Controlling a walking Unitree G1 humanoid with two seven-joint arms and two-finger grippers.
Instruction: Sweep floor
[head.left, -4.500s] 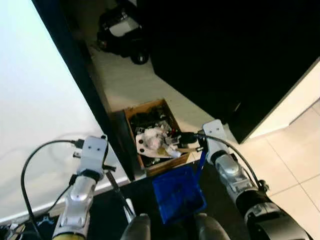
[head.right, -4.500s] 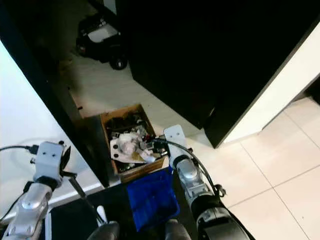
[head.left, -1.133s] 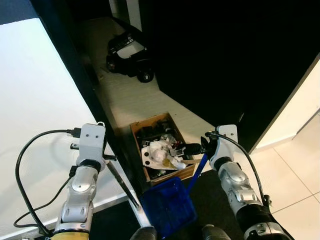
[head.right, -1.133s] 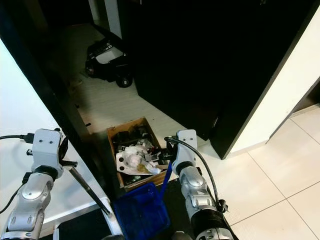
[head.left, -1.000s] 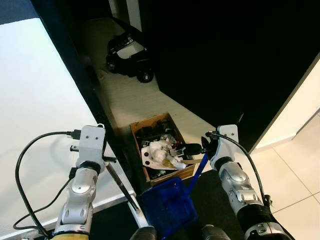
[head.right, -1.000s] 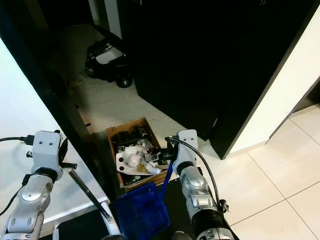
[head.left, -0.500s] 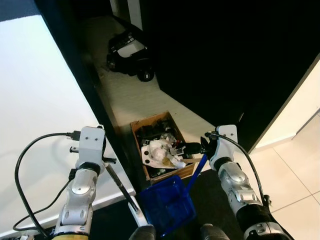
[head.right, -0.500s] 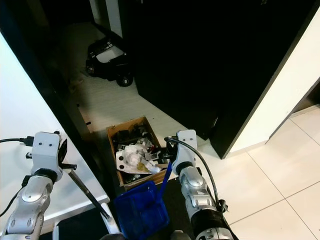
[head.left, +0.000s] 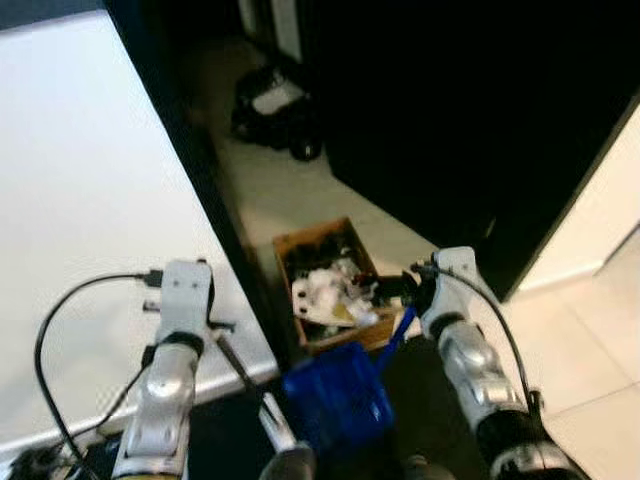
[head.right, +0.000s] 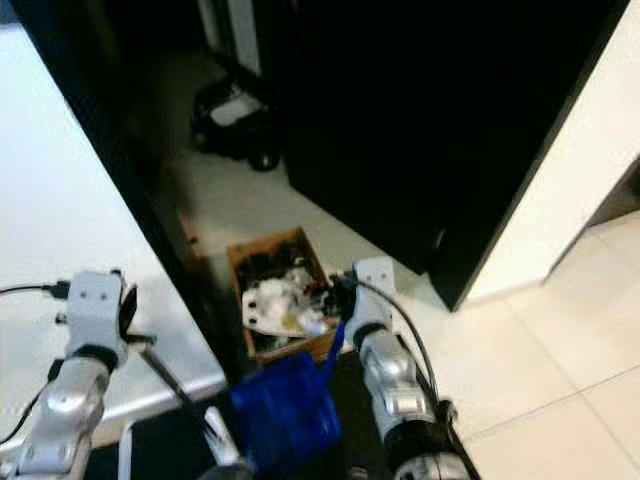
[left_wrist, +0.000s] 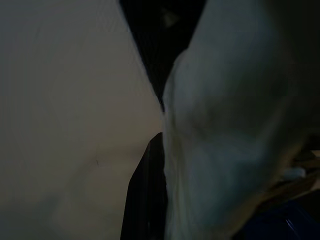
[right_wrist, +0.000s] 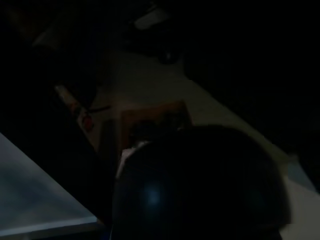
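Note:
A blue dustpan hangs low in front of me, its blue handle rising to my right gripper, which is shut on it. Just beyond the pan stands a wooden box holding crumpled white paper and dark scraps. My left gripper is shut on a thin dark brush handle that slants down to a pale brush head beside the pan. In the left wrist view a blurred pale shape is close up, with the blue dustpan in a corner.
A black door-frame edge runs between a white wall and the pale floor strip. A black wheeled toy car sits farther down that strip. A large black door stands on the right, light tiles beyond it.
The whole picture has shifted and blurred, so the camera moved. Since 4.5 s ago the dustpan has swung to the left below the box and the brush has come closer to it.

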